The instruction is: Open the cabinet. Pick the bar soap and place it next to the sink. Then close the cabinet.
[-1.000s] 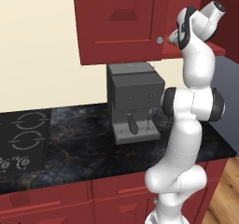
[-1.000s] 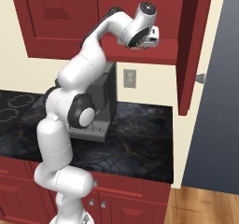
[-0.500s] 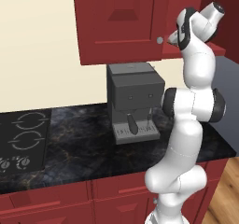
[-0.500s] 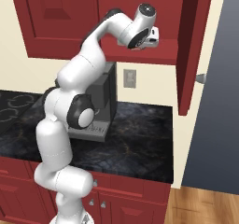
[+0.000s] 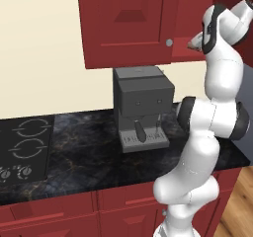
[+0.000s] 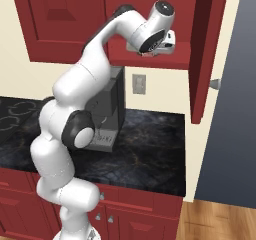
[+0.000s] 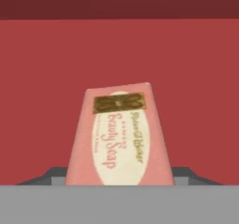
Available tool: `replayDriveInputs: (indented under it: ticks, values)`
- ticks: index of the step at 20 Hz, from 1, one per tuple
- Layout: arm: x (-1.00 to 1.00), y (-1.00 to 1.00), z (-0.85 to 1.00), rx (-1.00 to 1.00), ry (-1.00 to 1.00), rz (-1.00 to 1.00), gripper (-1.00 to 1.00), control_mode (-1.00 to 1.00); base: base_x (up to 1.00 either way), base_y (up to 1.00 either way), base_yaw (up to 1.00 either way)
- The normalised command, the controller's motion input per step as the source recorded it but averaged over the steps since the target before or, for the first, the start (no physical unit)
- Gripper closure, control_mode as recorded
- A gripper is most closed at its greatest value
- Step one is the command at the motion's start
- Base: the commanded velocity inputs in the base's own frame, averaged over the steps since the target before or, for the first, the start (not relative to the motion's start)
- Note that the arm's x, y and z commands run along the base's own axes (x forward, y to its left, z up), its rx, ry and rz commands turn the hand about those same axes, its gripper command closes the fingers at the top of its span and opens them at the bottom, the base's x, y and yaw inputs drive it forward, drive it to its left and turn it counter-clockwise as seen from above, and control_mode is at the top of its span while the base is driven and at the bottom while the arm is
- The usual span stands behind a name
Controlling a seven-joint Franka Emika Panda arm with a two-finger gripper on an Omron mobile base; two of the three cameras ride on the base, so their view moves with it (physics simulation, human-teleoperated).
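The cabinet (image 6: 205, 49) door stands open. The tool (image 6: 156, 52) reaches onto the red shelf (image 6: 172, 59), its jaws narrowed around the bar soap (image 7: 119, 136), which lies centred at six o'clock in the hand view, between the fingertips (image 7: 53, 175).

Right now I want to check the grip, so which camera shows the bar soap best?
The hand view: the bar soap sits large and central, label readable, against the red cabinet interior. The left base view shows a brownish tip beside the arm. In the right base view the hand hides most of it.
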Motion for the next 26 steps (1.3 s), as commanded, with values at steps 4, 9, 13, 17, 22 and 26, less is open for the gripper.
replayDriveInputs:
  ticks: [4,9,13,17,22,26]
  values:
    - [-1.00,0.00,0.00,0.00,0.00,0.00,1.00,-1.00,0.00,0.00,0.00]
    - [-1.00,0.00,0.00,0.00,0.00,0.00,1.00,-1.00,0.00,0.00,0.00]
    - [-1.00,0.07,0.00,0.00,0.06,0.00,1.00,-1.00,0.00,0.00,0.00]
    - [-1.00,0.06,0.00,0.00,0.14,0.00,1.00,-1.00,0.00,0.00,0.00]
    - [-0.98,0.08,0.00,0.00,0.21,0.00,1.00,-1.00,0.00,0.00,0.00]
    - [-0.75,0.34,-0.04,0.00,0.27,0.00,1.00,-1.00,0.00,0.00,0.00]
